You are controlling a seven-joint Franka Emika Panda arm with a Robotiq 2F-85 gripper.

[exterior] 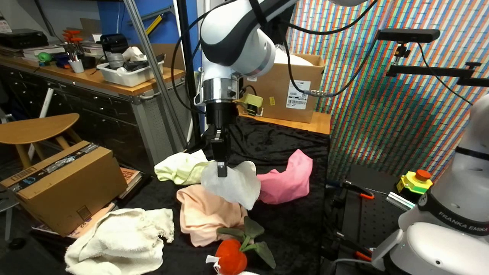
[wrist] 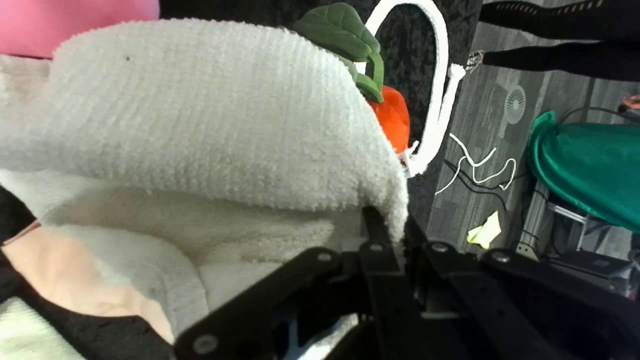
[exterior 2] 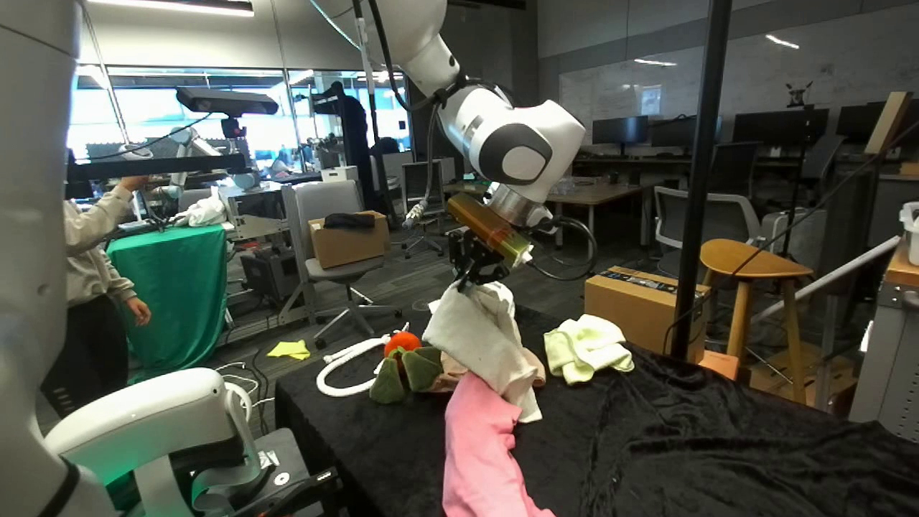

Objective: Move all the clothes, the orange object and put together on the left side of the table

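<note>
White cloth, pinched in end effector — hanging below, in folds

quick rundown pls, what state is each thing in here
White cloth, pinched and hanging in folds
Gripper, shut on that cloth
Bright pink cloth, crumpled
Peach cloth, crumpled
Pale yellow cloth, bunched
Cream towel, crumpled
Orange object, lying ungripped
White rope, looped
Taped box, closed
Labelled box, open
</note>
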